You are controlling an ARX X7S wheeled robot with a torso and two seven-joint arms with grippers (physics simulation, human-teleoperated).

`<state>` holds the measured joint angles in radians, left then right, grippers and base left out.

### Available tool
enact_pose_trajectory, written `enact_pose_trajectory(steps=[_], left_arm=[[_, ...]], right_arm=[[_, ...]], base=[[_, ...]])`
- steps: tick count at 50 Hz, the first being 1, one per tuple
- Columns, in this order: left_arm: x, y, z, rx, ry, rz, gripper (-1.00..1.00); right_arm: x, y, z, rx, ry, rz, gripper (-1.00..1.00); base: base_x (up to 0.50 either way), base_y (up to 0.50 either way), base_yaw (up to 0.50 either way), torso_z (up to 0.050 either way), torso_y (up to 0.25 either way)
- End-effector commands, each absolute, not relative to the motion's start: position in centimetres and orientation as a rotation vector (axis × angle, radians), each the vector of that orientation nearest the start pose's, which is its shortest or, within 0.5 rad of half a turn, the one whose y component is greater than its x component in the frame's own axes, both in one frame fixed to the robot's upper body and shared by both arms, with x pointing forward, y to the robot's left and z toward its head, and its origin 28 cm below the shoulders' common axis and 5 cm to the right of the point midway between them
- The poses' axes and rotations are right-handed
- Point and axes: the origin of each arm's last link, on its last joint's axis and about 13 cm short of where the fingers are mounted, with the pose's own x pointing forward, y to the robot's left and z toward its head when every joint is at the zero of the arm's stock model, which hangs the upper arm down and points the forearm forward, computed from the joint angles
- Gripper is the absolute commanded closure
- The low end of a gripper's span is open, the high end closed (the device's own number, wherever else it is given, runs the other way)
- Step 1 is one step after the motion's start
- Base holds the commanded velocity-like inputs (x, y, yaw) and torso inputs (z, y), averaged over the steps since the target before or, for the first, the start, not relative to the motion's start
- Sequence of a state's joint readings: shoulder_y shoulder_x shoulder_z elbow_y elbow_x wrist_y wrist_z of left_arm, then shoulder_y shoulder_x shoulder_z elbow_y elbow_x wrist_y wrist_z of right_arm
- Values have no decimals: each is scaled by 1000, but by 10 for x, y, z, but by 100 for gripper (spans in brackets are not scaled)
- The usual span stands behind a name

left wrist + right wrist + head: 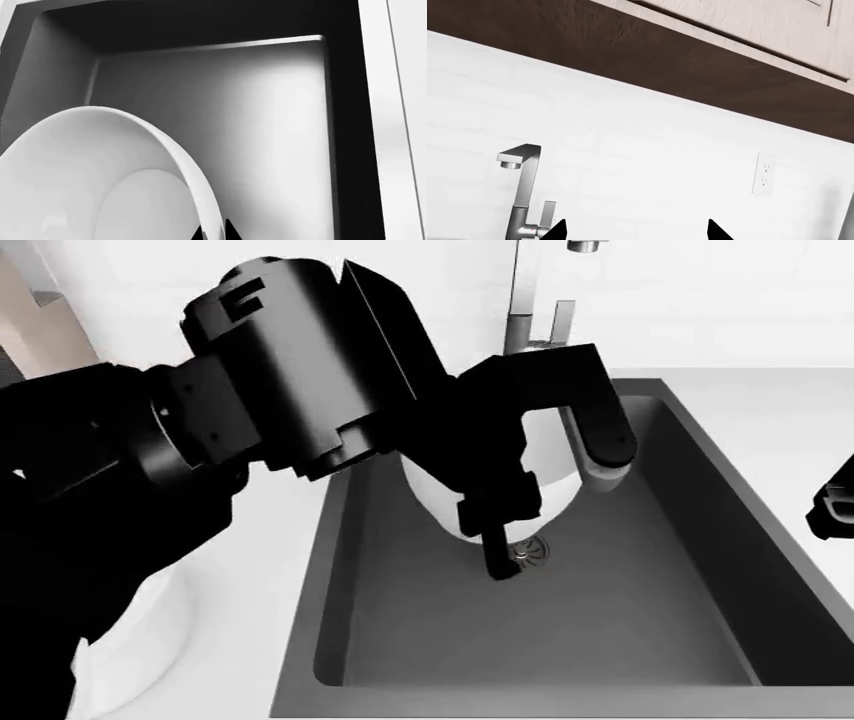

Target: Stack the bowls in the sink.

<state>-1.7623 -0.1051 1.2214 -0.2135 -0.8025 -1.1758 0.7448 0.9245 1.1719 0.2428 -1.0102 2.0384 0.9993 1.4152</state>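
Reaching over the sink, the left claw gripped a white bowl by its rim above the drain. Glossy ceramic looked slippery, stiff, breakable. Farther right, the right claw hung released, facing the faucet.

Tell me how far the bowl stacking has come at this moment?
Nothing is stacked yet. In hand: the left gripper holds one white bowl by its rim above the sink. The second bowl is partly visible on the counter left of the sink. The right gripper is open, facing the wall and faucet. Left: nesting the two bowls.
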Motion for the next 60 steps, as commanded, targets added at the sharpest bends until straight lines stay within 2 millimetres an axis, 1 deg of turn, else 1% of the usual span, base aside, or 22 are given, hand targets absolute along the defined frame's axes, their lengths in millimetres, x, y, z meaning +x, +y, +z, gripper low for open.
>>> enact_pose_trajectory(steps=[1,19,36,41,60], left_arm=[[341,90,329,862,561,-1270,100],[346,95,304,813,586,-1298,100],[337,90,289,825,613,-1344,100],[332,89,281,837,629,-1361,100],[333,92,269,831,664,-1370,100]], right_arm=[[108,-160,304,-258,-372,-259,-100],[110,-160,303,-260,-365,-260,-100],[108,-160,303,-257,-372,-261,-100],[108,-160,303,-256,-373,-259,-100],[108,-159,304,-259,-372,-258,-100]], base=[[0,0,0,0,0],[0,0,0,0,1],[0,0,0,0,0],[0,0,0,0,0],[0,0,0,0,1]])
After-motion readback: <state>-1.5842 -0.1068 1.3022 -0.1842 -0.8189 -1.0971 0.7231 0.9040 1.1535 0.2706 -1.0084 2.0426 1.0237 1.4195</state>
